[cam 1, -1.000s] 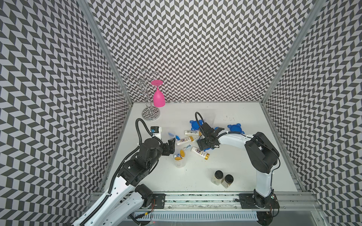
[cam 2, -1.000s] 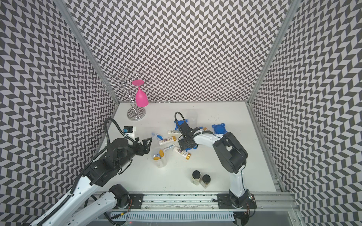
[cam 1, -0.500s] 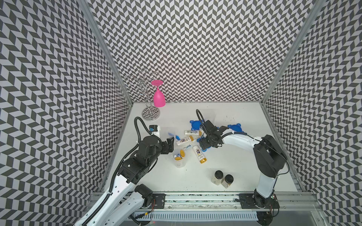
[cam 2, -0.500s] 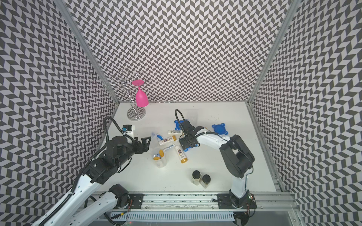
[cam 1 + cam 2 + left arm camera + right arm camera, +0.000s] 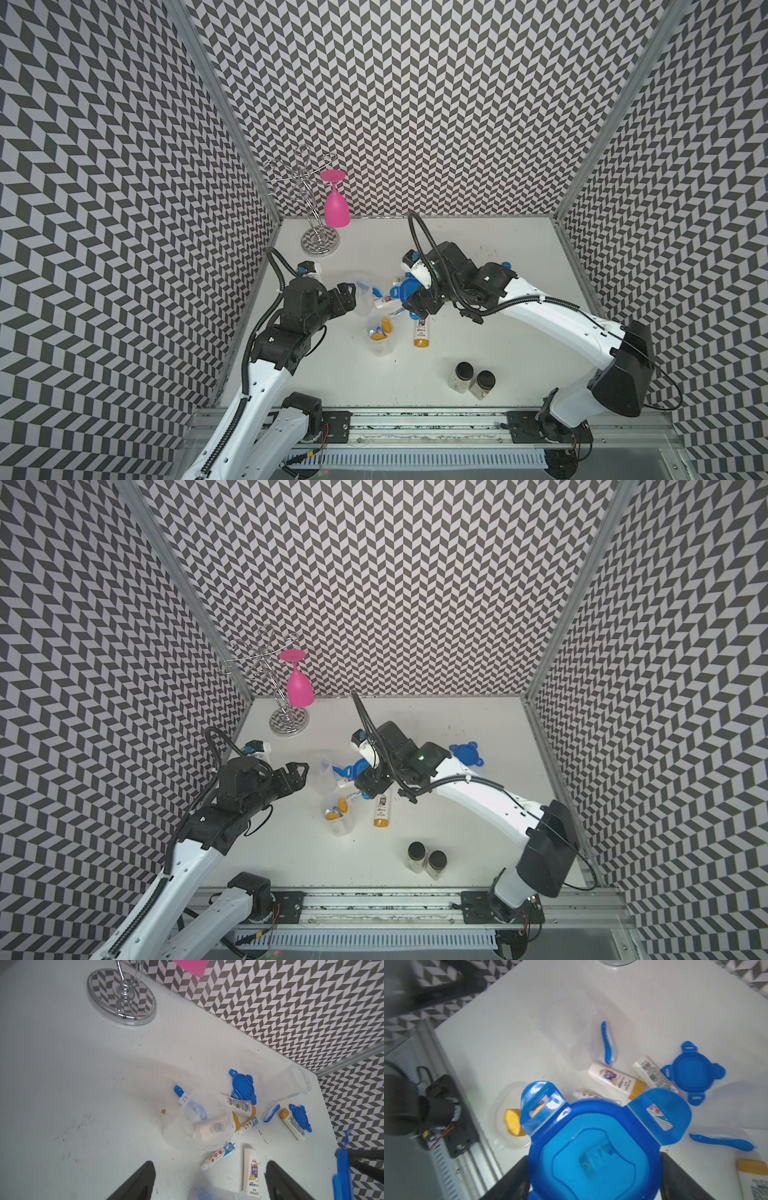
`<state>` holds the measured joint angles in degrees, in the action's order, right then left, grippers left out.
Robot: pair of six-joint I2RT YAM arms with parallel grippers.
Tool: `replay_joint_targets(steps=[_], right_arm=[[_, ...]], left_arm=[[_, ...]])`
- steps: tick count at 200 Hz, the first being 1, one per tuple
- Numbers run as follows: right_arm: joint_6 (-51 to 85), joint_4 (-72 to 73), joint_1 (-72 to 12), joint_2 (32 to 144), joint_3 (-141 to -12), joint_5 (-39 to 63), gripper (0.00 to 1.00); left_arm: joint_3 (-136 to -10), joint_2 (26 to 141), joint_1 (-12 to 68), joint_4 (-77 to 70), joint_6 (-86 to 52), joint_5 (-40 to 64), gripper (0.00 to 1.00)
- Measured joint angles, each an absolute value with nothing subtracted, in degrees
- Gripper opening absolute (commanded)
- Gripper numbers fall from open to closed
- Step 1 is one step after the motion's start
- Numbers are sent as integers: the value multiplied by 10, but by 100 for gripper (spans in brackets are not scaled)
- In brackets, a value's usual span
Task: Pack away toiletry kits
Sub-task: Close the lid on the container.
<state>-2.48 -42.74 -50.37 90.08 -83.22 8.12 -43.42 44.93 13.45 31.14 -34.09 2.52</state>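
Observation:
My right gripper (image 5: 593,1178) is shut on a blue four-tab lid (image 5: 591,1147), held by its sides above the pile; both top views show the gripper (image 5: 415,305) (image 5: 370,783) just right of the tubs. An upright clear tub (image 5: 380,336) holds a gold-capped bottle. A second clear tub (image 5: 197,1122) is empty, with a blue toothbrush beside it. My left gripper (image 5: 351,297) (image 5: 209,1180) stands open beside that tub, holding nothing. A white bottle (image 5: 421,332), toothpaste tubes (image 5: 220,1155) and two more blue lids (image 5: 243,1088) (image 5: 300,1118) lie loose. A third tub (image 5: 291,1084) lies on its side.
A pink wine glass (image 5: 336,208) hangs on a chrome rack (image 5: 320,241) at the back left. Two black-capped jars (image 5: 461,376) stand near the front. Patterned walls close three sides, and a metal rail (image 5: 415,415) runs along the front edge.
My right gripper has shifted left towards the tubs, its elbow swinging right. The loose bottle has turned to point at the front edge. The left arm has hardly moved.

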Motion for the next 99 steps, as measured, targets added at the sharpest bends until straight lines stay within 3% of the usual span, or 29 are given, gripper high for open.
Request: replay_joint_targets(steps=[99], right_arm=[[-51,-533,-583,1060,-1000,98,52]], left_arm=[[-449,398,77,387,-388,27,88]])
